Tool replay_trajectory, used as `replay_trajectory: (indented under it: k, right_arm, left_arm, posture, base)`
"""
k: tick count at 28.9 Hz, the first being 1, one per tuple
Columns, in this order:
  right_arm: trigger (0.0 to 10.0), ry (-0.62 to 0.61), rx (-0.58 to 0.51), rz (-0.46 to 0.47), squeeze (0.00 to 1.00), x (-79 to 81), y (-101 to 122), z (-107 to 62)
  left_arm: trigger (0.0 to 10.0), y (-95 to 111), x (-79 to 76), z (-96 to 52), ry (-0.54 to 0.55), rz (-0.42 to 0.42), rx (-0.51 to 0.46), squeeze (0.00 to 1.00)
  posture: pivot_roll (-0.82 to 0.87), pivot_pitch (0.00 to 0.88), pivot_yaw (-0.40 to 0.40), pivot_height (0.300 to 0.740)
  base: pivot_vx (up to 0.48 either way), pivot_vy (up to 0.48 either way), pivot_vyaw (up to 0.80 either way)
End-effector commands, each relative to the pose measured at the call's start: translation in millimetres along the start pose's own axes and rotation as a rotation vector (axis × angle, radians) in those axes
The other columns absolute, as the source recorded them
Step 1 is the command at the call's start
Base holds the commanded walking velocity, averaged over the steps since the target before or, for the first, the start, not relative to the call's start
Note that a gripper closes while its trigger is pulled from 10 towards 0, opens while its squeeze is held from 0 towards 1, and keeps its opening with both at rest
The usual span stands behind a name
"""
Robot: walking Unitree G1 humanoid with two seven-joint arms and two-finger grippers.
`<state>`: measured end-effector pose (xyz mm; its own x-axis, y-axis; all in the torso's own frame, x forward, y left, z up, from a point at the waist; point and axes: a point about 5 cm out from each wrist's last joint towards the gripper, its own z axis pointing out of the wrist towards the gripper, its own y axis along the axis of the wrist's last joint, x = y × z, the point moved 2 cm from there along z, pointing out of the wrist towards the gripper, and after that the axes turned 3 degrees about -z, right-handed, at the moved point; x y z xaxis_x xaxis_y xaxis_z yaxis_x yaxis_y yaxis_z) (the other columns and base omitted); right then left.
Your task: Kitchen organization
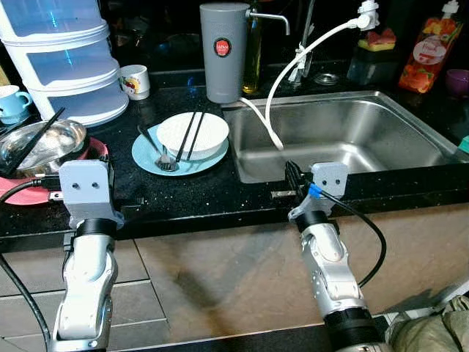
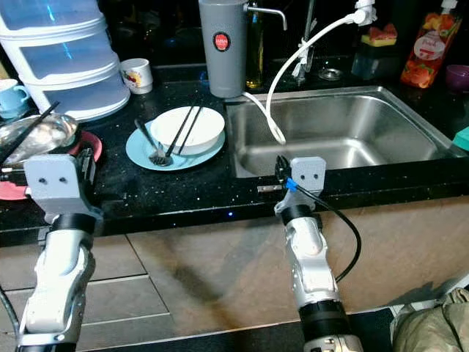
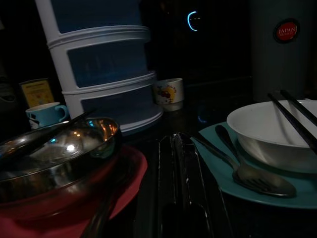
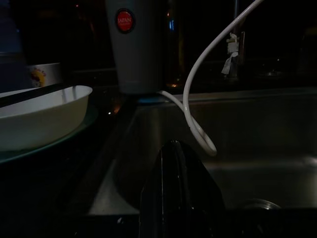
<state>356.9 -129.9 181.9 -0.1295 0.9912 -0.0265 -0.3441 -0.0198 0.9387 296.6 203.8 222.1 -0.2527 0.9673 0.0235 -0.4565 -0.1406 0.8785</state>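
My left end effector [image 3: 181,188]: fingers pressed together, holding nothing, lying low over the black table [image 1: 220,194] between the red plate and the teal plate. My right end effector [image 4: 181,198]: fingers closed, empty, at the table's front edge just before the sink [image 1: 352,132].

Near the left end effector:
- One red plate [image 3: 126,181], carrying one steel bowl [image 3: 54,153] with one dark utensil laid across it.
- One teal plate [image 1: 146,155], carrying one white bowl [image 1: 192,134]; two black chopsticks [image 1: 190,134] rest across the bowl; one fork [image 3: 257,179] and one spoon [image 3: 225,139] lie on the plate beside it.
- One white mug with a cartoon print [image 1: 135,81], behind the plate.
- One light blue cup [image 1: 13,103], at the far left.
- One white three-tier container [image 1: 66,59], at the back left.

Near the right end effector:
- One white hose [image 1: 293,73], arching from the back down into the sink.
- One grey canister with a red round label [image 1: 223,51], at the sink's back left corner.
- One orange pouch [image 1: 431,51], at the back right.
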Motion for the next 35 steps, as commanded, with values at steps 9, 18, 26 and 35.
replay_trajectory:
  k: [9, 18, 26, 35]
  right_arm:
    - [10.0, 0.006, -0.004, 0.007, 0.00, 0.1, 0.8, 0.1]
    - [10.0, 0.008, -0.004, 0.008, 0.00, 1.7, 0.3, 0.6]
    - [10.0, 0.006, -0.001, 0.007, 0.00, 0.6, -0.7, -1.0]
    - [10.0, 0.003, -0.002, 0.005, 0.00, -0.2, -0.2, -1.0]
  left_arm:
    - [10.0, -0.2, 0.1, -0.7, -0.002, 0.009, 0.002, 0.00]
    - [10.0, 0.9, -1.2, -1.3, -0.003, 0.009, -0.002, 0.00]
    - [10.0, 0.8, -2.1, -2.4, -0.003, 0.006, -0.001, 0.00]
    - [10.0, 1.4, -3.5, -2.1, -0.006, 0.003, -0.002, 0.00]
  posture:
    - [0.04, 0.033, -0.005, 0.740]
    - [0.04, 0.035, -0.004, 0.740]
    - [0.04, 0.041, -0.004, 0.740]
    - [0.04, 0.043, -0.001, 0.740]
  base:
    - [0.285, 0.000, 0.00]
    - [0.287, 0.000, 0.00]
    - [0.281, 0.000, 0.00]
    - [0.278, 0.000, 0.00]
